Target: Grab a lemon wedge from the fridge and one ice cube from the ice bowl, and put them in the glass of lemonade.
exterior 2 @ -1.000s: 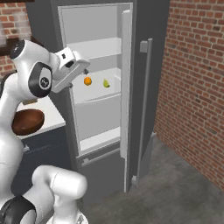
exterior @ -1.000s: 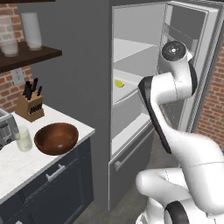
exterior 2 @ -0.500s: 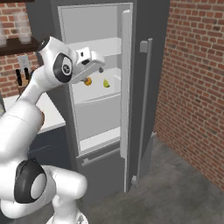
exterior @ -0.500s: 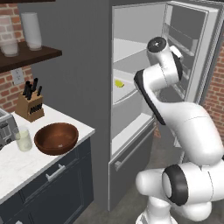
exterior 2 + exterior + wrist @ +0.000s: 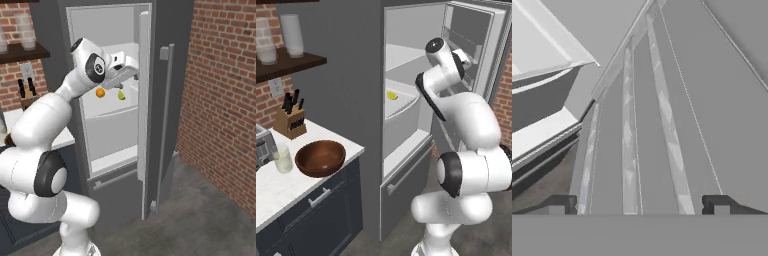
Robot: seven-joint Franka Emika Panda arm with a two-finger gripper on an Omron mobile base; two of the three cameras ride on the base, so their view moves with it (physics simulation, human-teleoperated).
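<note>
Dark-grey fridge, light grey inside, pale clear shelves; silver bar handle on the door edge. Lemon wedge pale yellow on a fridge shelf; in the right base view a round orange fruit beside a yellow-green piece. Ice bowl reddish-brown wood near the counter's front edge. White speckled counter over dark navy cabinets with a silver pull. Glass of lemonade clear, pale yellowish-white. Tan knife block, black handles. Red brick wall, pale mortar. Dark wood shelf, frosted glasses. Grey floor.
</note>
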